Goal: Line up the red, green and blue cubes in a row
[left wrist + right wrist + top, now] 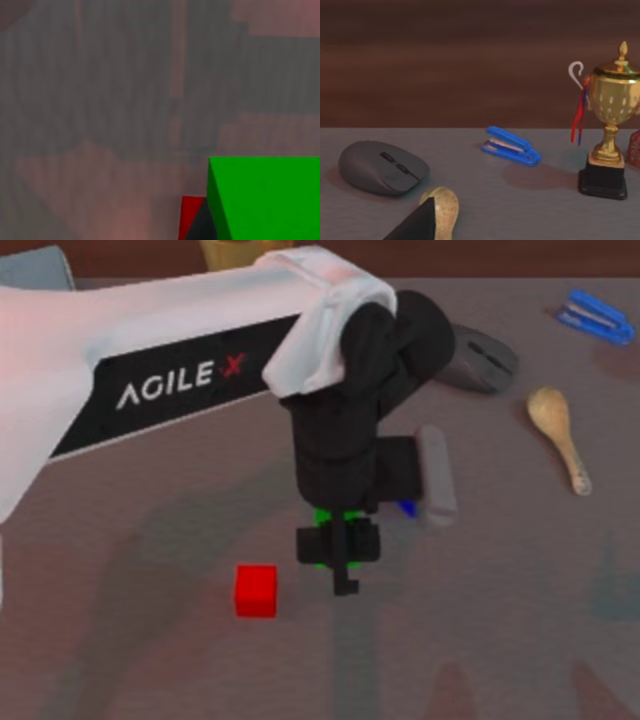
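Note:
My left arm reaches over the middle of the table. Its gripper (pixel 338 545) is shut on the green cube (pixel 319 558), which shows only as slivers around the black fingers. In the left wrist view the green cube (pixel 270 200) looms large, with one dark finger (pixel 202 226) against its side. The red cube (pixel 256 590) lies on the table to the left of the gripper and a little nearer; a sliver of that red cube (pixel 189 212) shows behind the finger. The blue cube (pixel 407 507) peeks out from under the wrist, on the right. My right gripper (pixel 440 232) is parked out of the top view.
A grey computer mouse (pixel 480 360), a blue stapler (pixel 597 317) and a wooden spoon (pixel 558 430) lie at the back right. A gold trophy (pixel 610 125) stands beyond them in the right wrist view. The left arm's white body covers the back left.

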You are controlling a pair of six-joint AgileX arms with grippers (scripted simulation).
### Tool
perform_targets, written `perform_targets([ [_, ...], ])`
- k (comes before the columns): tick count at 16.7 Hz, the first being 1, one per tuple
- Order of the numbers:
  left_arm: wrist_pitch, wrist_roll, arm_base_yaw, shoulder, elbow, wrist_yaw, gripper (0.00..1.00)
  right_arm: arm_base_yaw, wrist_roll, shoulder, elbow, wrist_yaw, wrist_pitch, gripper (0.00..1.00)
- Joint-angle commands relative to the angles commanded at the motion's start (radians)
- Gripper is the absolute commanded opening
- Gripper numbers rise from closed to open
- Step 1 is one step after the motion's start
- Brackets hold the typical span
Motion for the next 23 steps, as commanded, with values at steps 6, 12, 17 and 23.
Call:
perform_targets([
  [6,0.093,-0.001,0.002,0.025,-0.065,0.001,0.0,0.0,0.0,0.0,0.0,0.0,0.0,1.0],
  [12,0.244,-0.001,-0.002,0.075,-0.169,0.001,0.0,0.0,0.0,0.0,0.0,0.0,0.0,1.0],
  [17,0.247,-0.001,-0.002,0.076,-0.171,0.001,0.08,0.0,0.0,0.0,0.0,0.0,0.0,1.0],
  [23,0.247,-0.001,-0.002,0.076,-0.171,0.001,0.53,0.0,0.0,0.0,0.0,0.0,0.0,1.0],
])
